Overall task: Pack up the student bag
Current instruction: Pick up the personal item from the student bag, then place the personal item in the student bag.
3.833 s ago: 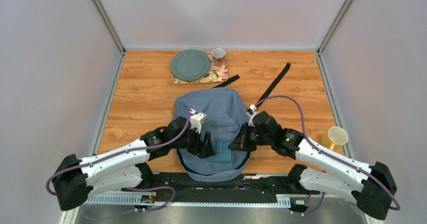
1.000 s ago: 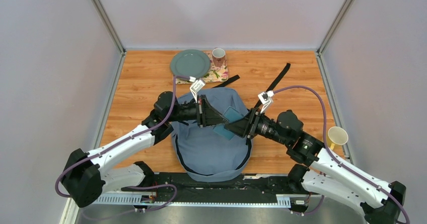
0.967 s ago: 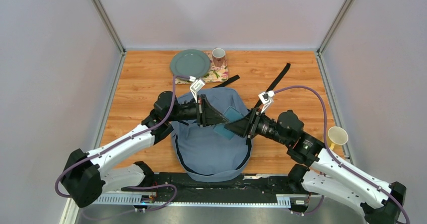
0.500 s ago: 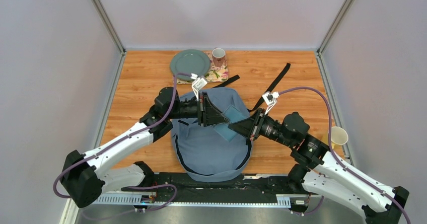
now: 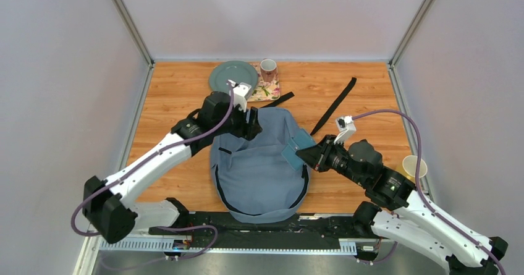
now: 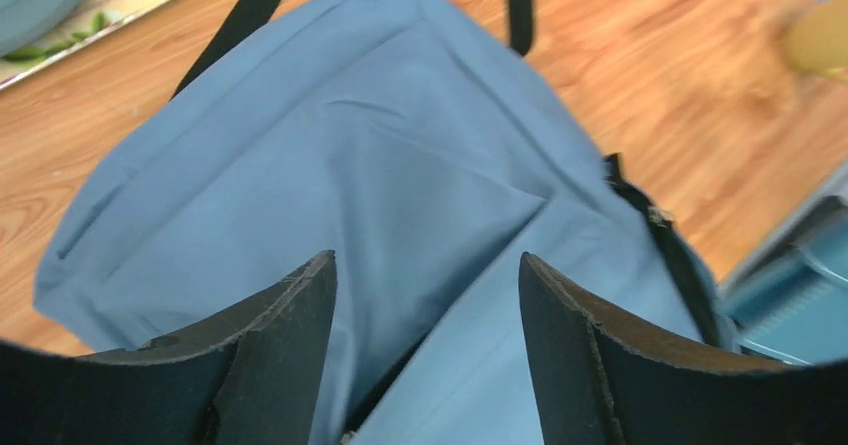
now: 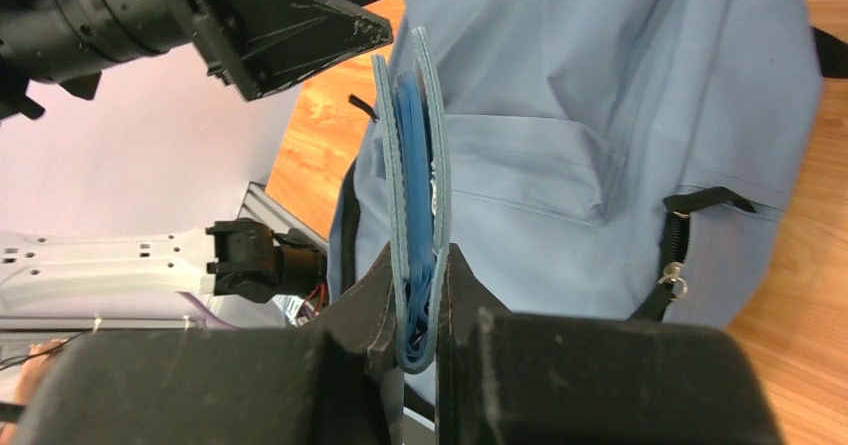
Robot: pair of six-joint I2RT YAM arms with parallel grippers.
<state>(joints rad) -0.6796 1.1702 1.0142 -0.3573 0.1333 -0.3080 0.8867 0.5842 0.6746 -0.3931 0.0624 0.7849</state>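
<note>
The student bag [image 5: 259, 173] lies flat in the middle of the table, a grey-blue backpack with black straps. My right gripper [image 5: 307, 154] is shut on a flat blue folded case [image 5: 298, 146] and holds it on edge above the bag's right side. In the right wrist view the case [image 7: 412, 155] stands upright between the gripper's [image 7: 418, 265] pads, over the bag's front pocket [image 7: 530, 165]. My left gripper [image 5: 252, 122] hovers over the bag's far end. Its jaws stand open and empty in the left wrist view [image 6: 425, 257], with only bag fabric [image 6: 350, 155] below them.
A grey-green plate [image 5: 233, 79] and a patterned mug [image 5: 268, 70] rest on a floral mat [image 5: 267, 91] at the back. A yellow cup [image 5: 412, 165] stands near the right wall. A black strap [image 5: 337, 105] trails from the bag toward the back right.
The left gripper has opened, let go of the blue case and drawn back toward the bag's far end. The right gripper has shut on the case and carried it rightward.
</note>
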